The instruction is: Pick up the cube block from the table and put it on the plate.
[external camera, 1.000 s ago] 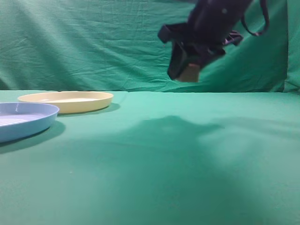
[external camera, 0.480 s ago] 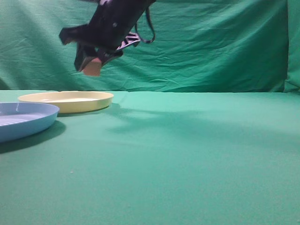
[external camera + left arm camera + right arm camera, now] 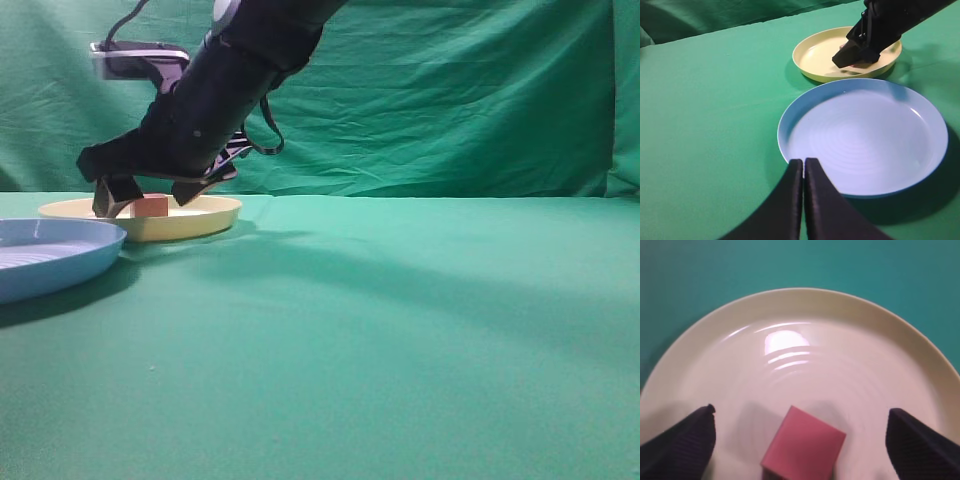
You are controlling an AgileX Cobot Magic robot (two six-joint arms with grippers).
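The right pincer point(image 3: 143, 195) hangs low over the cream plate point(image 3: 205, 212), its jaws spread wide — the cube block point(image 3: 803, 443) sits between the two fingertips point(image 3: 682, 446), clear of both, resting on the plate's floor with its pink top turned at an angle. In the exterior view the block point(image 3: 150, 206) shows just under the pincer, between its dark tips. The left pincer point(image 3: 803, 167) has its jaws pressed together with nothing between them; just ahead of it lies the light blue plate point(image 3: 920, 107), and beyond that the cream plate point(image 3: 812, 56). Both plates rest on the green table point(image 3: 400, 340).
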